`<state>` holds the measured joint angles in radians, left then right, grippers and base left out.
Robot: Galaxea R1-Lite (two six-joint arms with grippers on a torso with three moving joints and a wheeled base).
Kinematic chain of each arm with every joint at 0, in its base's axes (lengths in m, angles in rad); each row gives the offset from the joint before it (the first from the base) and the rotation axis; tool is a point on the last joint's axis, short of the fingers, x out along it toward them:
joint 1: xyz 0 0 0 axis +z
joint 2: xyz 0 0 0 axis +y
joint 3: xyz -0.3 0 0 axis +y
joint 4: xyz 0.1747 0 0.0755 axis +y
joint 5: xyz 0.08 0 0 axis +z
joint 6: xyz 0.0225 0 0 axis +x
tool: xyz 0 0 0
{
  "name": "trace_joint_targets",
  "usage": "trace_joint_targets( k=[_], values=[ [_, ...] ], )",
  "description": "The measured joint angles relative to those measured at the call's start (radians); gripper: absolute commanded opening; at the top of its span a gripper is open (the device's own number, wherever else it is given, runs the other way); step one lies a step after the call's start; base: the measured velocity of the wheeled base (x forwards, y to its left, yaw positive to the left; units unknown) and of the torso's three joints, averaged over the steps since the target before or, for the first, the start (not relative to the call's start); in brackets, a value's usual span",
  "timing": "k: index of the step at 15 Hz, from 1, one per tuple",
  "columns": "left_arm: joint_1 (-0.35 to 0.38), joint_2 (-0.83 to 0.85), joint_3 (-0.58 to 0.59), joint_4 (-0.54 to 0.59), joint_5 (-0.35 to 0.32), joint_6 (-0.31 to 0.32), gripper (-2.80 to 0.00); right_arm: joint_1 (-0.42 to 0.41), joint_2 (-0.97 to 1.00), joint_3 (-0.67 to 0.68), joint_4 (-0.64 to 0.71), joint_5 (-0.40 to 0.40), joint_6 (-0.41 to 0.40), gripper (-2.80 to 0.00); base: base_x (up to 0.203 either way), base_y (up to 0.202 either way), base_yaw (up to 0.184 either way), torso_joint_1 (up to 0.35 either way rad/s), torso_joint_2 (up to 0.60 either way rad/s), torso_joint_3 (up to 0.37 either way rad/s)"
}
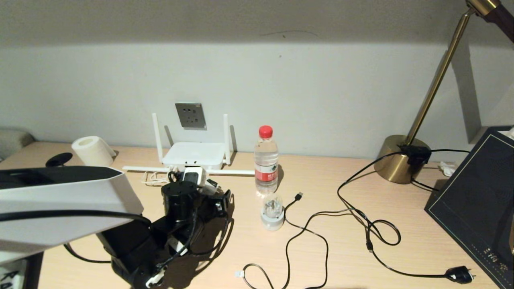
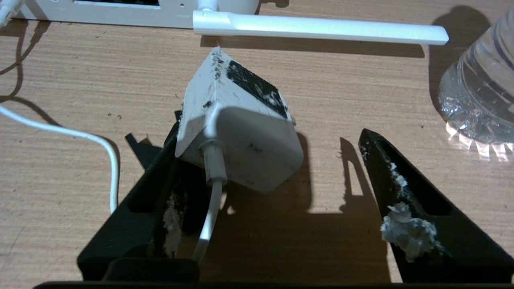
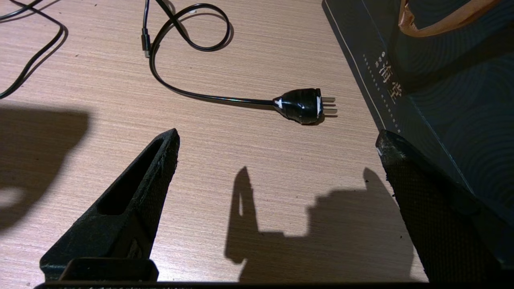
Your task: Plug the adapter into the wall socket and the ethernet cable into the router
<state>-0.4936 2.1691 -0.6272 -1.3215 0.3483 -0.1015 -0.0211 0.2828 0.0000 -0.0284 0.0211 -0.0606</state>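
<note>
One adapter (image 2: 237, 136) against open left gripper's (image 2: 273, 152) finger.

- white cube adapter (image 2: 241, 132), tilted, scuffed, cord trailing, just before router
- white router (image 1: 194, 155), against wall under grey socket (image 1: 190, 116)
- black ethernet cable (image 1: 287, 257), looped on desk

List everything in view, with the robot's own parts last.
wall socket: 1, grey, on wall above router
router: 1, white, at desk's back
adapter: 1, white, before router
ethernet cable: 1, black, front of desk
USB cable: 1, black, mid-desk
mains plug: 1, black, near box
bottle: 1, clear, red cap, right of router
round gadget: 1, white-clear, before bottle
paper roll: 1, white, back left
lamp: 1, brass, back right
box: 1, dark, right edge
left gripper: jaws open around adapter
right gripper: jaws open, above desk near mains plug
</note>
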Motion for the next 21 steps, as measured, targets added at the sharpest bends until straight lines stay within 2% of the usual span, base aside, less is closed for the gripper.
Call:
trace_joint_targets(
  k=[5,10,16,21],
  values=[
    [-0.029,-0.006,0.05,-0.041,0.002,0.017,0.0,0.004,0.0,0.0,0.0,0.0,0.001,0.0,0.0,0.0,0.0,0.0,0.0,0.0],
    [-0.089,-0.019,0.058,-0.044,0.048,0.03,0.0,0.004,0.0,0.0,0.0,-0.002,0.005,0.0,0.0,0.0,0.0,0.0,0.0,0.0],
    [-0.114,-0.022,0.06,-0.044,0.058,0.045,0.0,0.006,0.0,0.0,0.0,-0.001,0.004,0.0,0.0,0.0,0.0,0.0,0.0,0.0],
    [-0.185,-0.023,0.058,-0.044,0.092,0.067,0.0,0.007,0.001,0.0,0.0,-0.002,0.004,0.0,0.0,0.0,0.0,0.0,0.0,0.0]
  ],
)
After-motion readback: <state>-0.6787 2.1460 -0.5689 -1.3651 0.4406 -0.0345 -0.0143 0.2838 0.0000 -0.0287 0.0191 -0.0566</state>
